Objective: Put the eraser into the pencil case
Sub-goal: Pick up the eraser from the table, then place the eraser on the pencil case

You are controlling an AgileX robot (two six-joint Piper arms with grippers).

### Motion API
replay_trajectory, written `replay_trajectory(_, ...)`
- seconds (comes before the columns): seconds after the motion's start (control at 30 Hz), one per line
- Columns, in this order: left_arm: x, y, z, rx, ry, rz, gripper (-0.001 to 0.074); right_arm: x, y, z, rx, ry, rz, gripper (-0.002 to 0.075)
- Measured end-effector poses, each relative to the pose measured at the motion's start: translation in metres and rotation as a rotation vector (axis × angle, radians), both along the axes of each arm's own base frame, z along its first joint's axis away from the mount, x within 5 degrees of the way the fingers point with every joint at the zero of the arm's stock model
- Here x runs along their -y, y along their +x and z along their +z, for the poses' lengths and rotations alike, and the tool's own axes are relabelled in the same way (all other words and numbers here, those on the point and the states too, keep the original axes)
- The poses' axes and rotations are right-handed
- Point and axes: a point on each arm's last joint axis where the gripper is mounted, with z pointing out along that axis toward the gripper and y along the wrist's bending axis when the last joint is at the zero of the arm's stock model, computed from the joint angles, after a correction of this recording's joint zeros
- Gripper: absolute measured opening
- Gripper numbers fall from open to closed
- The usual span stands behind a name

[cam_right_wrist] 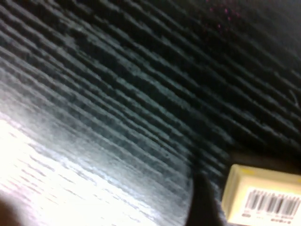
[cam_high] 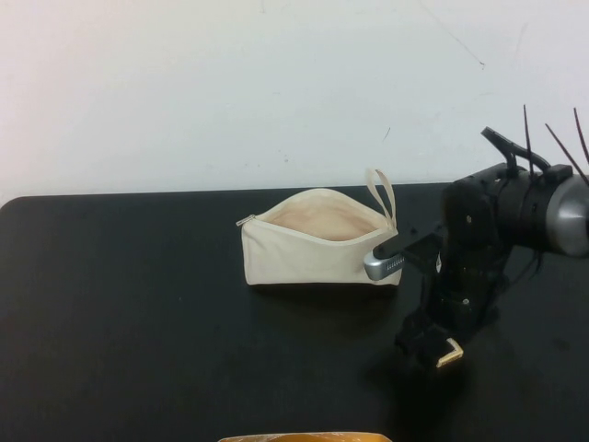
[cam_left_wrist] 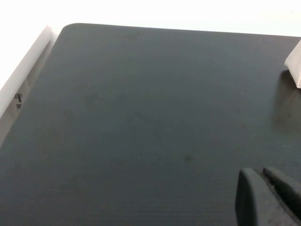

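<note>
I hold the right claw point(cam_high: 440, 353) low on the table point(cam_high: 138, 304), eraser point(cam_high: 450, 354) at its tip; grip unclear. Pencil case point(cam_high: 313, 241) gapes just beyond. Left claw point(cam_left_wrist: 270, 197) narrow over bare table.

The matte black bench point(cam_high: 138, 304) with rounded far corners stands against a white wall. The cream-white canvas pencil case point(cam_high: 308, 247) rests directly on it, right of centre, its zip mouth gaping upward to show a pale lining, its fabric loop at the right end. The small tan-yellow eraser point(cam_high: 450, 354) with a white barcode label lies on the bench nearer the front, right of the pouch. The right tool point(cam_high: 440, 343) reaches down to the bench surface at the eraser. The left tool point(cam_left_wrist: 268, 197) hovers above bare bench.
</note>
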Motion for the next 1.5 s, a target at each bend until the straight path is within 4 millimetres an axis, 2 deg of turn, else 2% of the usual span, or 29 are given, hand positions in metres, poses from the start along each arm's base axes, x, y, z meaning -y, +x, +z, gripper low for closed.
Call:
replay_trajectory(0.2, 0.0, 0.0, 0.0, 0.0, 0.0, 0.0, -0.0003, 0.0, 0.0, -0.006, -0.015, -0.007, 0.004, 0.0304)
replay_trajectory(0.3, 0.0, 0.0, 0.0, 0.0, 0.0, 0.0, -0.0003, 0.0, -0.001, -0.004, -0.025, -0.008, 0.004, 0.0304)
replay_trajectory(0.37, 0.0, 0.0, 0.0, 0.0, 0.0, 0.0, -0.0003, 0.001, -0.004, 0.005, -0.023, -0.001, 0.002, 0.0304)
replay_trajectory(0.63, 0.0, 0.0, 0.0, 0.0, 0.0, 0.0, -0.0003, -0.001, -0.018, 0.087, 0.149, 0.202, -0.016, 0.0304)
replay_trajectory(0.73, 0.0, 0.0, 0.0, 0.0, 0.0, 0.0, -0.0003, -0.006, -0.018, 0.11, 0.26, 0.325, -0.03, 0.0304)
replay_trajectory(0.83, 0.0, 0.0, 0.0, 0.001, 0.0, 0.0, -0.0003, -0.013, -0.011, 0.121, 0.366, 0.442, -0.053, 0.0304)
replay_trajectory(1.1, 0.0, 0.0, 0.0, 0.001, 0.0, 0.0, -0.0003, -0.03, 0.014, 0.115, 0.538, 0.633, -0.089, 0.0304)
replay_trajectory(1.3, 0.0, 0.0, 0.0, 0.001, 0.0, 0.0, -0.0003, -0.038, 0.027, 0.093, 0.56, 0.673, -0.105, 0.0308)
replay_trajectory(1.5, 0.0, 0.0, 0.0, 0.001, 0.0, 0.0, -0.0003, -0.04, 0.034, 0.083, 0.573, 0.687, -0.163, 0.0389)
